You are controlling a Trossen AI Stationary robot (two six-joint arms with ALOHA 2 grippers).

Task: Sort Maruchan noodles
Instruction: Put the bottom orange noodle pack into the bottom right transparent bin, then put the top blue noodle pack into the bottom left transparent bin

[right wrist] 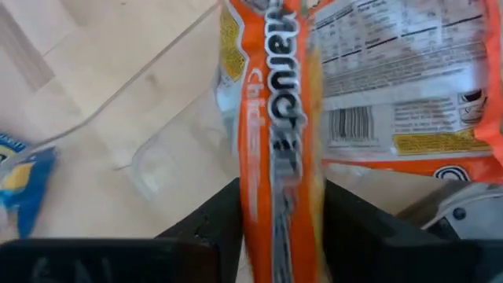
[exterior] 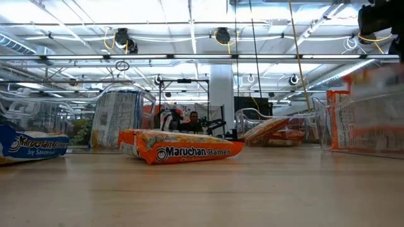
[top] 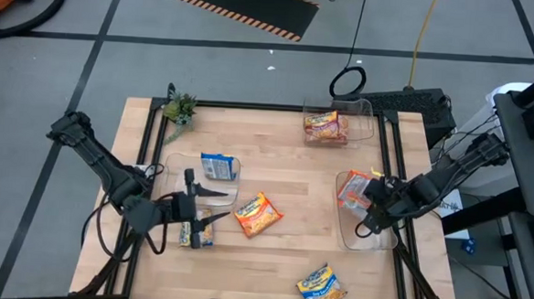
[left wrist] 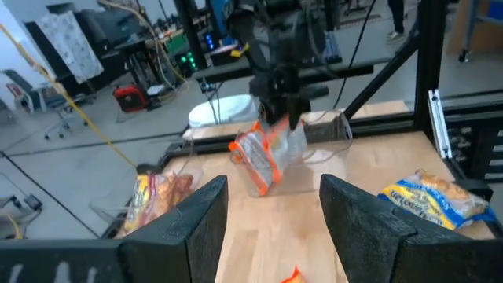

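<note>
One orange packet (right wrist: 275, 118) between right tool (right wrist: 275, 228) fingers

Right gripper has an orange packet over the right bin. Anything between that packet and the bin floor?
Nothing visible blocks it. The right gripper holds the orange packet on edge over the right bin. Another packet already leans there beside it, but clear bin floor shows next to the held one.

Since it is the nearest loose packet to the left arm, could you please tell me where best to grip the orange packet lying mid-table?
The orange packet lies flat and skewed on the table, clear of neighbours. I would bring the open left claw straight down and pinch across its narrower width near the middle, since its crinkled ends probably offer less to hold.
</note>
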